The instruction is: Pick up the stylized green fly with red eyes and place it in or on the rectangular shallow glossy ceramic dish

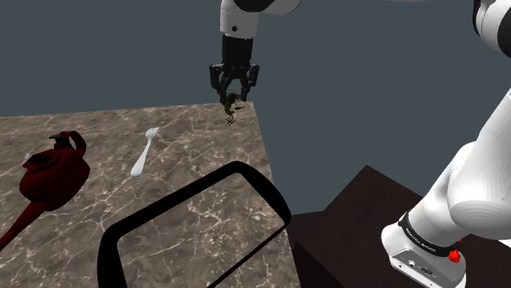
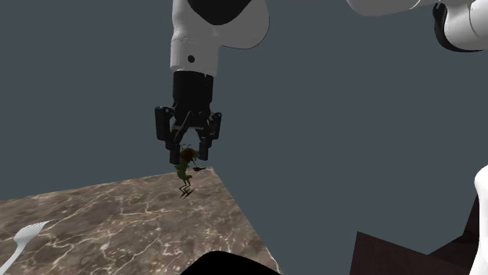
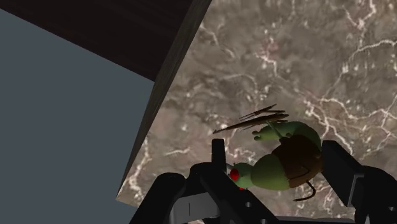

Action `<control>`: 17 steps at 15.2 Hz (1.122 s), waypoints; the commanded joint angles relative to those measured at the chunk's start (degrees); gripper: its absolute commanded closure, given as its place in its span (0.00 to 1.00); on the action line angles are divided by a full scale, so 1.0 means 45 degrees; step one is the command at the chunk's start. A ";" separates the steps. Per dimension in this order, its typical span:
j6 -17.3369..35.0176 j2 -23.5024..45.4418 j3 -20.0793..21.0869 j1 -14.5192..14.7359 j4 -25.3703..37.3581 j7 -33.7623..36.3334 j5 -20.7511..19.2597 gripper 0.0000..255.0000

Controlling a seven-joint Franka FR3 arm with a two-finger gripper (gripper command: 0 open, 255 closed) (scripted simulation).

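1. Shoulder view: the gripper hangs over the far corner of the marble worktop. Its fingers are closed on the fly, which from here is just a small dark blob with legs dangling. This view gives the whole layout:
   - The dish is a black-rimmed rectangle at the near end of the worktop, well apart from the fly.
   - A white fork lies between the dish and the far edge.
   - A dark red teapot sits at this view's left.
   - The dark stand is at the lower right.

2. Second exterior view: this one is much closer in on the gripper. The fly now reads as green and sticks out below the fingertips, with thin legs trailing down. It looks lifted clear of the worktop near that corner. Just the tip of the fork and a black bit of the dish poke in at the edges.

3. Wrist view: this is the one with the detail. The fly is clamped between the two fingers. You can see a red eye, a green body, a brown back and spindly dark legs. Under it is marble worktop, then the worktop's edge, then flat grey.
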 commanded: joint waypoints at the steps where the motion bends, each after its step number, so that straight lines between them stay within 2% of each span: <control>1: -0.0307 0.0032 -0.0001 0.0000 0.0342 0.0057 -0.0017 1.00; 17: -0.3222 0.0671 0.0027 0.0053 0.3941 0.0633 -0.0188 1.00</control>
